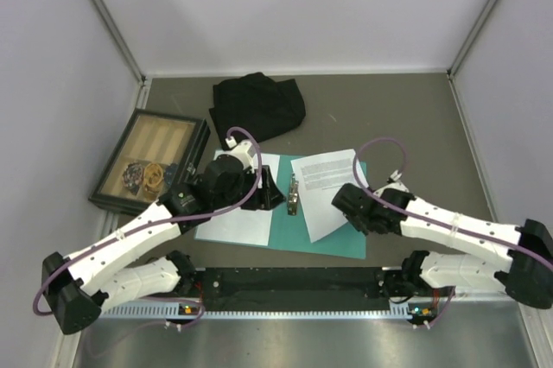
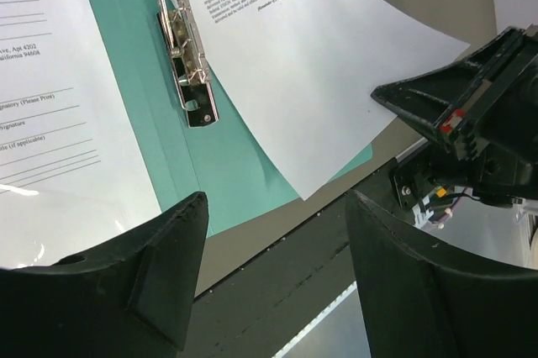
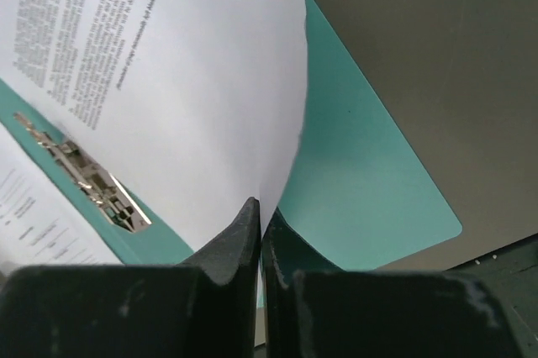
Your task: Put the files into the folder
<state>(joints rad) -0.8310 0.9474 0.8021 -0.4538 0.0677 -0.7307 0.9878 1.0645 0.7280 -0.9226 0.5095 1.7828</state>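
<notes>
Pinching sheet (image 3: pixel 193 81) edge, right hand (image 3: pixel 260 217) over folder (image 3: pixel 361 198)

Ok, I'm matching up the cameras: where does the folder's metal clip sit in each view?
Top external: metal clip at the picture's centre.
Left wrist: metal clip upper left.
Right wrist: metal clip lower left.
Shared landmark: teal folder under the printed sheet.
</notes>
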